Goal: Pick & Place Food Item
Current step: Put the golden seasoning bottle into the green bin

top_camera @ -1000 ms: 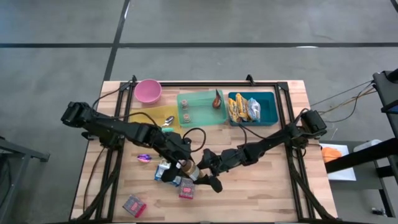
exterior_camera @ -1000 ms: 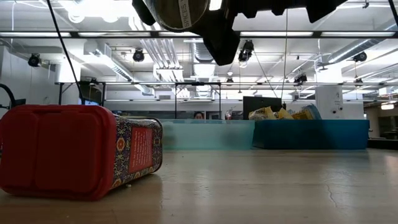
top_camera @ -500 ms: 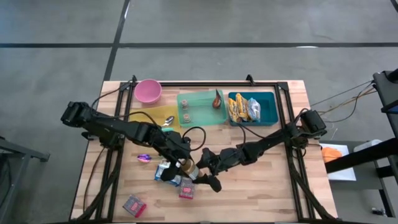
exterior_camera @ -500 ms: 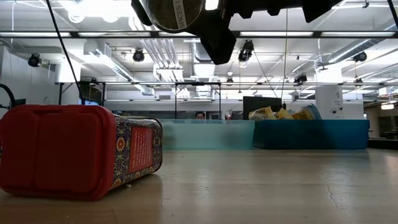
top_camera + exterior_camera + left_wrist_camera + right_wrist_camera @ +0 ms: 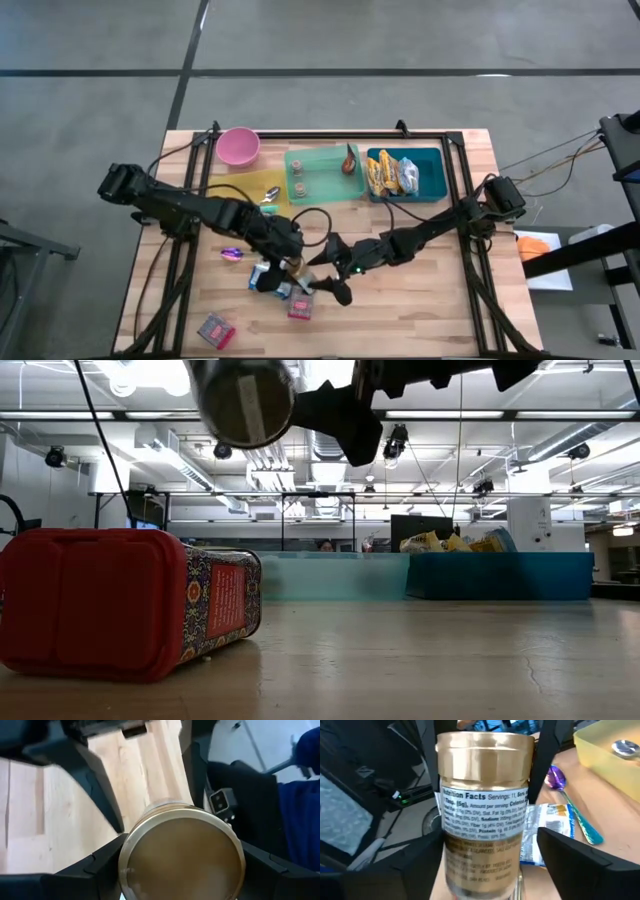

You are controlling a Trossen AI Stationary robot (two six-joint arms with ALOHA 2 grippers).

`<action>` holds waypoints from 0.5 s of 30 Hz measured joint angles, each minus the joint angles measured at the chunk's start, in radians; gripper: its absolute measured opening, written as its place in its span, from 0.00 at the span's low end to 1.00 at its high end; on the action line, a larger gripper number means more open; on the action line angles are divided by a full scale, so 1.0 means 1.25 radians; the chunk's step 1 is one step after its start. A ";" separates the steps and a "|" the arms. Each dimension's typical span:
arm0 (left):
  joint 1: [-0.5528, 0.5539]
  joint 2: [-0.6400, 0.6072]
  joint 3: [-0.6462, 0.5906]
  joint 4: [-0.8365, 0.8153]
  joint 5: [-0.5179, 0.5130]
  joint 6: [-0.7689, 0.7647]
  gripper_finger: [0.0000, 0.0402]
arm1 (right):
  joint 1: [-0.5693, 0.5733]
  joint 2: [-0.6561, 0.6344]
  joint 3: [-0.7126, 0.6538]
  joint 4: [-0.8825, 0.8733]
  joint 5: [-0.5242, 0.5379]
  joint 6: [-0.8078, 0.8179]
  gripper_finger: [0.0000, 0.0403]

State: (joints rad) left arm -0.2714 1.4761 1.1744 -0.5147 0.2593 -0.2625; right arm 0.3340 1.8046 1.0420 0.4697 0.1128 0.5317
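A spice jar (image 5: 485, 805) with a gold lid and a printed label hangs above the middle of the table, between my two arms. My left gripper (image 5: 283, 262) is shut on its lid end, and the lid (image 5: 181, 855) faces that wrist. My right gripper (image 5: 490, 870) is open. Its fingers stand on either side of the jar's lower body with a gap showing on one side. In the low view the jar's round base (image 5: 243, 400) shows high above the wood, beside a dark finger (image 5: 340, 420). My left gripper pinches the jar at its gold lid end (image 5: 485, 750), one finger (image 5: 543, 760) on each side of the lid. The fingers slant down from the table's left, and the jar runs on in line with them. The jar is lifted clear of the table.
Under the grippers lie a blue-and-white packet (image 5: 265, 275), a red tin (image 5: 300, 305) and a purple spoon (image 5: 232, 253). Another red tin (image 5: 216, 329) lies near the front edge. At the back stand a pink bowl (image 5: 238, 146), yellow tray (image 5: 250, 187), green tray (image 5: 325, 172) and teal snack bin (image 5: 405, 172).
My left gripper has tipped while staying in place. The jar's base end has swung toward the table's left and a little down, away from my right gripper's finger, which it overlapped before in the low view.
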 joint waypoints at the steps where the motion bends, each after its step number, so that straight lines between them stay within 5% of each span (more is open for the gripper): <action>1: 0.002 0.000 0.000 -0.009 -0.006 0.001 0.71 | 0.000 0.000 0.000 -0.004 0.005 0.000 0.74; 15: 0.107 -0.007 0.081 -0.197 -0.142 0.075 0.71 | 0.000 -0.008 -0.001 -0.145 0.014 0.042 0.52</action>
State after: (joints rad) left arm -0.1371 1.4677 1.2750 -0.7605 0.0822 -0.1689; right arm 0.3345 1.7951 1.0412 0.2888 0.1299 0.5844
